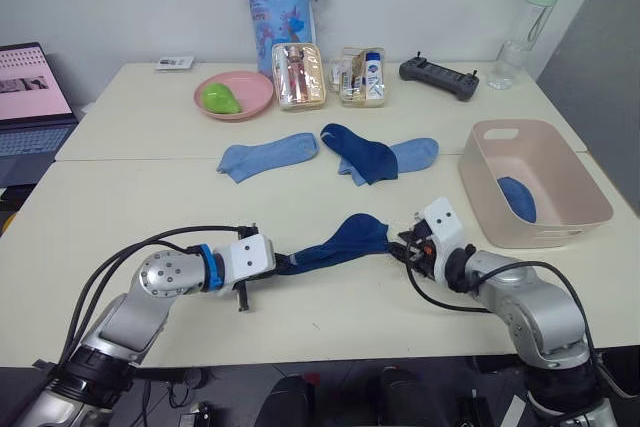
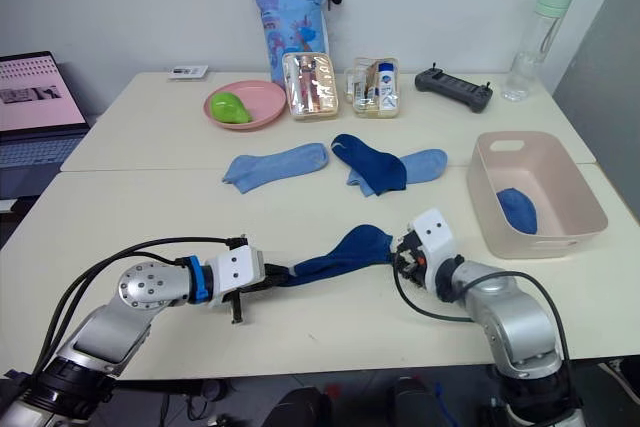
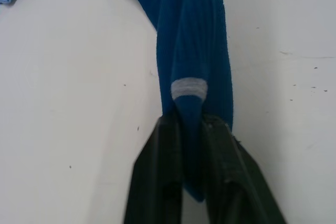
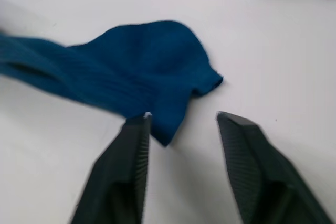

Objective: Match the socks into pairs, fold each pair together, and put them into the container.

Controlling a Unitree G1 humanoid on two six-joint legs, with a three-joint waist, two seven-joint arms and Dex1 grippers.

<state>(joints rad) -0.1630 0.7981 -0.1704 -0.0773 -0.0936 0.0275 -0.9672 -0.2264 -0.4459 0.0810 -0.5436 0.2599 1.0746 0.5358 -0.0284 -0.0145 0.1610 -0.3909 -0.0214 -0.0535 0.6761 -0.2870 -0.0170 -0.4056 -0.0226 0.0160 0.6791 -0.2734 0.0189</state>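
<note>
The white table (image 1: 120, 197) is carrying everything, and its near edge is the first hazard: the dark blue sock (image 1: 340, 244) in play is lying close to it, so a careless tug could be dragging it off. On the right, the pale pink bin (image 1: 560, 232) is sitting with one dark blue bundle (image 1: 516, 198) already lying inside. If the right arm is swinging wide on a lift, it could be nudging the bin's near-left corner and shifting it.

The left gripper (image 3: 191, 129) is pinching the narrow end of the near sock, its black fingers closed tight on the fabric with a grey band showing just beyond them. The right gripper (image 4: 181, 124) is standing spread wide at the sock's other end, one finger (image 4: 134, 145) overlapping the cloth edge and the other on bare table, so nothing is being held there. If it is closing from this pose it may be catching only a thin fold, or missing altogether, and the sock would be slipping free during folding.

Farther back, another dark blue sock (image 1: 360, 152) is lying over a light blue sock (image 1: 410, 155), with a second light blue sock (image 1: 268, 156) just to the left. Grabbing at that overlap could be lifting both colours together and spoiling the match.
</note>
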